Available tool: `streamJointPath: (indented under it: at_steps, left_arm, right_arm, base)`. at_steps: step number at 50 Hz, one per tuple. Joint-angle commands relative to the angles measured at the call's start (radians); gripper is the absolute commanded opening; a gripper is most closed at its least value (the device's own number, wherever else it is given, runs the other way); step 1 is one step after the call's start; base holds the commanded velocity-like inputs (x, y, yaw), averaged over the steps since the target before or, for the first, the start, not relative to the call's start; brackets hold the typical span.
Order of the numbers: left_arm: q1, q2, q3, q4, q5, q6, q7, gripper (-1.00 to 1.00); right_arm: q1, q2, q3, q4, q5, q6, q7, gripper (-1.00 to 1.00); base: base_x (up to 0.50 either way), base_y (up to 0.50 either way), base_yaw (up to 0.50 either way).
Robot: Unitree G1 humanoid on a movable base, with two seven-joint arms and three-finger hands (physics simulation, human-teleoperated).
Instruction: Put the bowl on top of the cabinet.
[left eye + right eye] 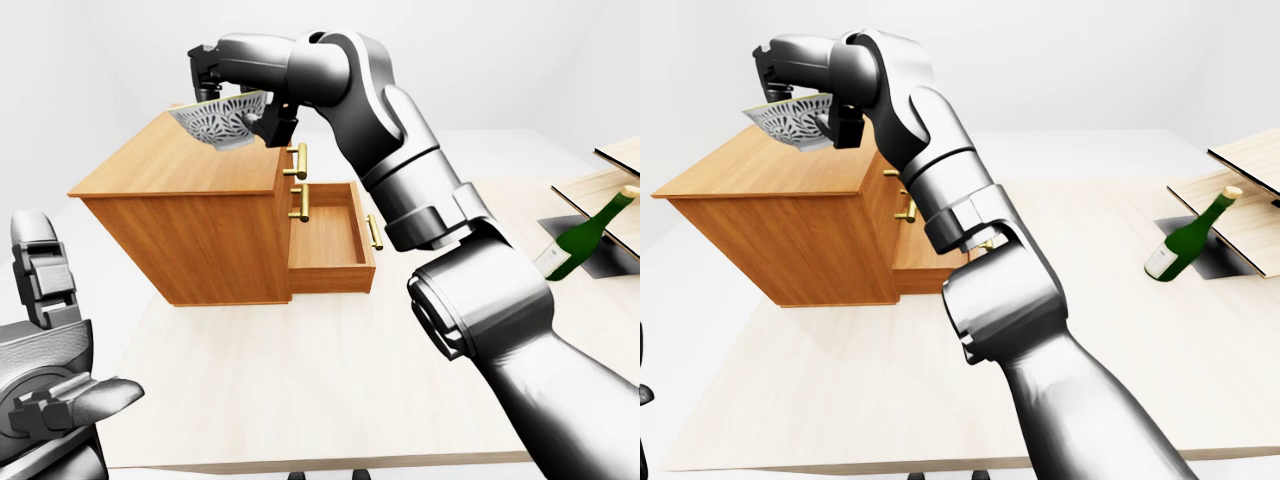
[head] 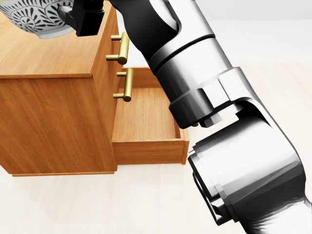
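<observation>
- Above the top of the wooden cabinet, near its right edge in the left-eye view, the bowl hangs tilted in the right hand; whether its underside touches the wood cannot be told.
- No brand, label or writing can be read anywhere; the bowl carries only a dark leafy pattern on a pale ground, and the green bottle shows a white patch too small to read.
- The right arm rises from the bottom right, bends at the elbow and reaches up and left across the cabinet's drawers, the wrist turned down over the bowl.
- The right hand's fingers are clamped on the bowl's rim, one set above and one dark finger below at the right side.
- The left hand sits low at the left edge of the left-eye view, fingers spread apart, holding nothing.
- The lower drawer stands pulled out; its brass handle is partly hidden by the arm.
- In the head view the bowl is cut off by the top left corner, and the arm covers much of the table.
- The bottle leans at the table's far right beside a dark opening.
</observation>
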Motion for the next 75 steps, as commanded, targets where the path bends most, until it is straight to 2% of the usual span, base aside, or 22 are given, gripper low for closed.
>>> streamJointPath:
  at_steps: [1, 6, 7, 8, 9, 15, 20, 25, 37, 49, 54, 60, 61, 63, 65, 75]
  left_arm:
    - [0.002, 0.0, 0.001, -0.006, -0.003, 0.0, 0.002, 1.0]
    - [0.001, 0.005, 0.009, -0.014, -0.016, 0.0, 0.01, 1.0]
    - [0.002, 0.004, 0.01, -0.016, -0.017, 0.0, 0.011, 1.0]
    - [0.002, 0.004, 0.01, -0.016, -0.017, 0.0, 0.01, 1.0]
    - [0.001, 0.004, 0.01, -0.015, -0.017, 0.0, 0.01, 1.0]
    - [0.004, 0.004, 0.017, -0.016, -0.024, 0.0, 0.006, 1.0]
    - [0.002, 0.004, 0.019, -0.01, -0.025, 0.0, 0.003, 1.0]
    - [0.007, -0.001, 0.012, -0.013, -0.019, 0.0, -0.004, 1.0]
    - [0.01, -0.006, 0.007, -0.012, -0.011, 0.0, -0.012, 1.0]
    - [0.012, -0.004, 0.012, -0.02, -0.022, 0.0, -0.008, 1.0]
    - [0.004, -0.002, 0.008, -0.014, -0.014, 0.0, -0.004, 1.0]
    - [0.005, 0.003, 0.017, -0.022, -0.028, 0.0, 0.003, 1.0]
    - [0.004, 0.002, 0.016, -0.021, -0.026, 0.0, 0.002, 1.0]
    - [0.005, 0.0, 0.011, -0.019, -0.019, 0.0, -0.001, 1.0]
    - [0.008, -0.004, 0.006, -0.019, -0.012, 0.0, -0.006, 1.0]
    - [0.008, -0.002, 0.014, -0.016, -0.021, 0.0, -0.008, 1.0]
  right_arm:
    - [0.007, 0.004, -0.022, -0.009, -0.098, -0.05, 0.0, -1.0]
    - [0.011, 0.002, -0.019, -0.005, -0.106, -0.049, 0.0, -1.0]
    - [0.007, 0.003, -0.022, -0.001, -0.103, -0.045, 0.0, -0.92]
    - [0.008, 0.003, -0.023, -0.004, -0.101, -0.044, 0.0, -0.06]
    - [0.01, 0.002, -0.021, -0.004, -0.103, -0.044, 0.0, 1.0]
    - [-0.002, 0.001, -0.022, 0.007, -0.109, -0.028, 0.0, 1.0]
    - [-0.008, 0.0, -0.022, 0.013, -0.108, -0.035, 0.0, 1.0]
    - [-0.022, -0.003, -0.027, 0.025, -0.104, -0.025, 0.0, 1.0]
    - [-0.063, -0.019, -0.028, 0.074, -0.112, -0.036, 0.0, 1.0]
    - [-0.128, -0.059, -0.041, 0.119, -0.114, -0.032, 0.0, 1.0]
    - [-0.159, -0.094, -0.05, 0.102, -0.115, -0.012, 0.0, 1.0]
    - [-0.174, -0.155, -0.061, 0.089, -0.142, 0.035, 0.0, 1.0]
    - [-0.176, -0.168, -0.064, 0.074, -0.149, 0.055, 0.0, 1.0]
    - [-0.167, -0.18, -0.065, 0.041, -0.155, 0.071, 0.0, 1.0]
    - [-0.151, -0.189, -0.068, 0.002, -0.169, 0.107, 0.0, 1.0]
    - [0.011, -0.229, -0.09, -0.287, -0.22, 0.107, 0.0, 1.0]
  base:
    - [0.0, 0.0, 0.0]
    - [0.0, 0.0, 0.0]
    - [0.0, 0.0, 0.0]
    - [0.0, 0.0, 0.0]
    - [0.0, 0.0, 0.0]
    - [0.0, 0.0, 0.0]
    - [0.0, 0.0, 0.0]
    - [0.0, 0.0, 0.0]
    - [0.0, 0.0, 0.0]
    - [0.0, 0.0, 0.0]
    - [0.0, 0.0, 0.0]
    - [0.0, 0.0, 0.0]
    - [0.0, 0.0, 0.0]
    - [0.0, 0.0, 0.0]
    - [0.0, 0.0, 0.0]
    - [0.0, 0.0, 0.0]
